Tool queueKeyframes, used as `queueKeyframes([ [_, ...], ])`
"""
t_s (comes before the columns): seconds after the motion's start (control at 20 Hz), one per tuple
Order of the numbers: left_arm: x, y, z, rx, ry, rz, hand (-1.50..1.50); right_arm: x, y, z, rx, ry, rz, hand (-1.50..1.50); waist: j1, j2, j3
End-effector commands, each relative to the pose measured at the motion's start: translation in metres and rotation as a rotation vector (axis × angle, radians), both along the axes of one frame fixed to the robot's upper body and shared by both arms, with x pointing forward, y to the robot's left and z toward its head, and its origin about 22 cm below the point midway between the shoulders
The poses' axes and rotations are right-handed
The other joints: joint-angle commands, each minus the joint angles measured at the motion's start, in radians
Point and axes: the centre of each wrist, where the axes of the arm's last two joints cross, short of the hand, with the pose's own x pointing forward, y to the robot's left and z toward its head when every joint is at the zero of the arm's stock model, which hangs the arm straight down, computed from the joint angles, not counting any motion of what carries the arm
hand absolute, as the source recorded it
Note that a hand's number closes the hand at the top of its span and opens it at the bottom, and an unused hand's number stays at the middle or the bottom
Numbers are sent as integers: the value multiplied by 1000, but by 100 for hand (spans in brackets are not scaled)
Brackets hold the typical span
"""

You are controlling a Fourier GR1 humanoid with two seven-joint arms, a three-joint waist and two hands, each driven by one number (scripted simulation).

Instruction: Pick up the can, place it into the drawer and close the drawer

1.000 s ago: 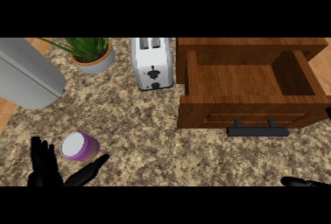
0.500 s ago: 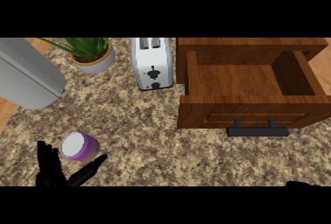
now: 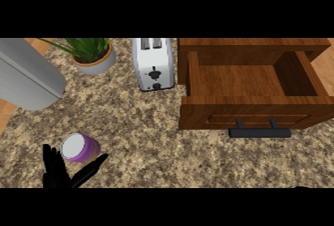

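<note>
Purple can (image 3: 79, 147) with a white top, that's the one to watch, standing upright on the speckled stone counter (image 3: 157, 150) at the near left. The robot's left hand (image 3: 58, 178) comes up from the near edge right at it, fingers (image 3: 49, 160) straight and pointing away on the can's left, thumb (image 3: 95, 165) angled out toward its near right side. So the hand is spread, not wrapped round anything, and the can sits in the fork between fingers and thumb; whether they touch it, I can't tell from where I stand. Over at the near right edge only a dark sliver of the right hand (image 3: 301, 187) shows, and I can't tell how it's set. Across the counter, far right, the wooden drawer (image 3: 241, 81) is pulled out, its black handle (image 3: 259, 132) facing the near side. Just left of it lies a silver toaster (image 3: 154, 64), slots at the far end. Further left is a potted plant (image 3: 91, 55) in a pale pot, and a big grey rounded body (image 3: 26, 75) fills the far left corner. Can and drawer are well apart.
</note>
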Motion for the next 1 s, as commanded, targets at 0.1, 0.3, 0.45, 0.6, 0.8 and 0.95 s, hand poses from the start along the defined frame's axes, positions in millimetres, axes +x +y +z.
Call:
queueKeyframes([
  [0.1,11,-7,-26,2,4,15,-150,-7,13,-3,0,-3,-8,-150,-1,0,0],
  [0.3,12,18,-36,-12,-19,-10,-150,12,6,-3,20,-18,-1,-150,0,1,0],
  [0.45,19,23,-39,8,-18,-22,-150,-6,-21,14,-5,12,-4,-150,-2,0,0],
  [0.6,30,33,-41,-13,-35,-45,-150,2,-10,30,-19,-12,-6,-150,-2,1,0],
  [0.8,47,28,-26,-33,-28,-153,-150,17,10,22,-3,-6,-7,-150,0,1,0],
  [0.95,61,21,-15,-59,-71,-181,150,4,5,20,-9,-27,3,-150,-1,0,0],
])
